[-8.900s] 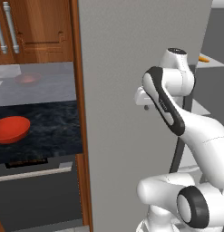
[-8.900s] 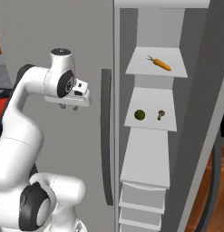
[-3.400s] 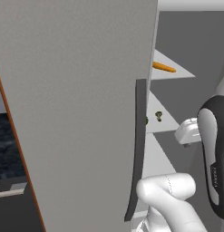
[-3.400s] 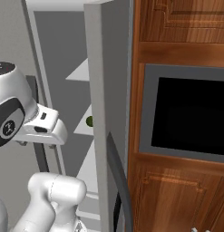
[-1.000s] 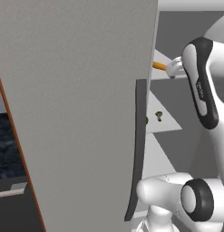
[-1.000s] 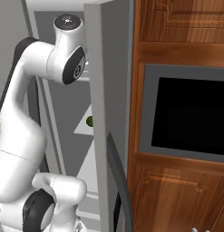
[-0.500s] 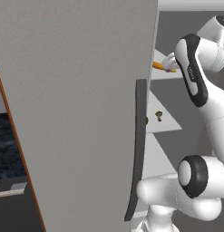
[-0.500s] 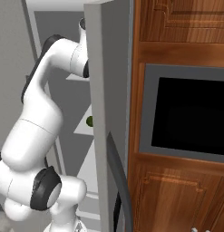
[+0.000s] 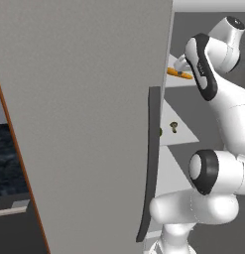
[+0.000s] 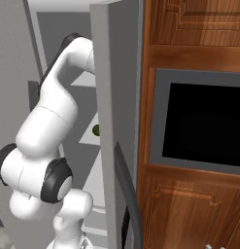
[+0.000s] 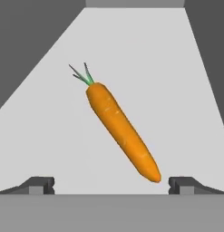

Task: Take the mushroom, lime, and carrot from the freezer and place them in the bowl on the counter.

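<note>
Directly ahead of our wide-open end effector [image 11: 111,185] lies the carrot [image 11: 121,130], flat on a white freezer shelf [image 11: 177,90]. Its long axis runs diagonally across the finger line, leafy end farther away, tip near one fingertip; nothing is gripped yet.

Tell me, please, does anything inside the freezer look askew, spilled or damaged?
Nothing stands out. The carrot lies whole on its white shelf, slanted across the open pincer rather than square to it. No spill or damage shows.
</note>
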